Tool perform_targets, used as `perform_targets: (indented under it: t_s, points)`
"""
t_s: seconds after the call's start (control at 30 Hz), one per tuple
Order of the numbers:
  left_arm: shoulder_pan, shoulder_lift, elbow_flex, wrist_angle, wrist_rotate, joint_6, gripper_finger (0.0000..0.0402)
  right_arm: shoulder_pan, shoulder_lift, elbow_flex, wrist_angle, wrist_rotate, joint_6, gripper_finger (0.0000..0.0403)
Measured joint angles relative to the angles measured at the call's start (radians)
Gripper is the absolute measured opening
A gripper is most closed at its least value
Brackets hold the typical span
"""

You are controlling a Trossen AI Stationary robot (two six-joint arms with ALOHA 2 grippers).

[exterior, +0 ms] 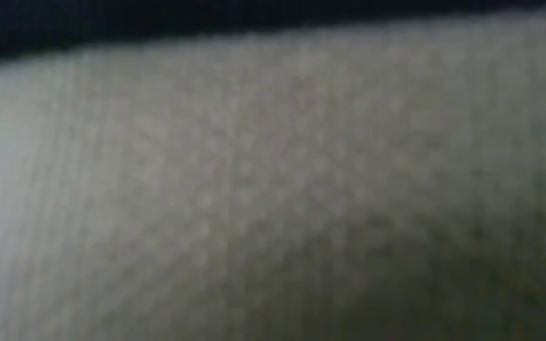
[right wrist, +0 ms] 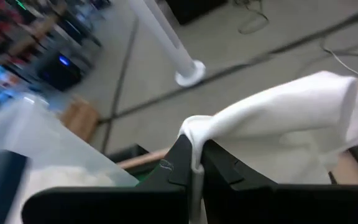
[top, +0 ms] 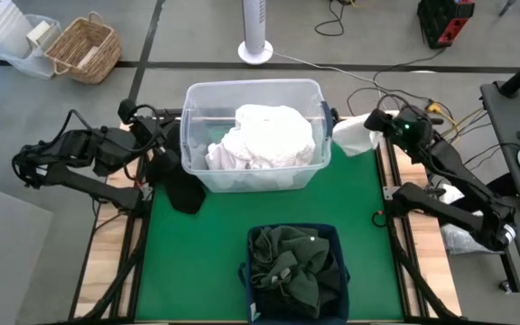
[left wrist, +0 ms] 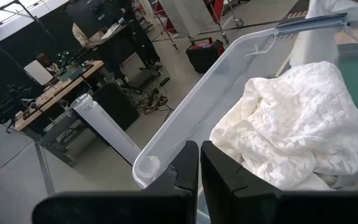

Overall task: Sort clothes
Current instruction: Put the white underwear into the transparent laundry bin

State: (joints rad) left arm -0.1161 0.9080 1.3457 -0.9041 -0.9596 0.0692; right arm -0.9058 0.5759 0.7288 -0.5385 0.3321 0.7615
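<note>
Looking down from the high view, I see my right gripper [top: 375,129] pinching a smooth white garment [top: 354,136] beside the clear plastic tub [top: 193,162], which holds lacy white cloth [top: 264,135]. Dark green clothes [top: 296,266] fill the navy square bin [top: 252,236]. Low view: only blurred weave. Left wrist: left gripper [left wrist: 199,163] closed, empty, by the tub's rim. Right wrist: fingers [right wrist: 221,163] clamp white fabric.

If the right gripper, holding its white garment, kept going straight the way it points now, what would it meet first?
Probably the near wall of the clear plastic tub. The right gripper, shut on a white garment, points from the table's right edge toward it. Height is unclear, so it might pass over the rim.
</note>
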Motion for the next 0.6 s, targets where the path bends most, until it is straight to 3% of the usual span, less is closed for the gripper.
perform_targets:
  t_s: [0.27,0.6]
  points:
    - [0.0,0.01,0.0,0.023,0.0,0.0,0.0,0.0,-0.052,0.032,0.05,0.0,-0.028,0.0012]
    - [0.0,0.01,0.0,0.039,0.0,0.0,0.0,0.0,-0.004,0.217,0.051,-0.002,-0.176,0.0012]
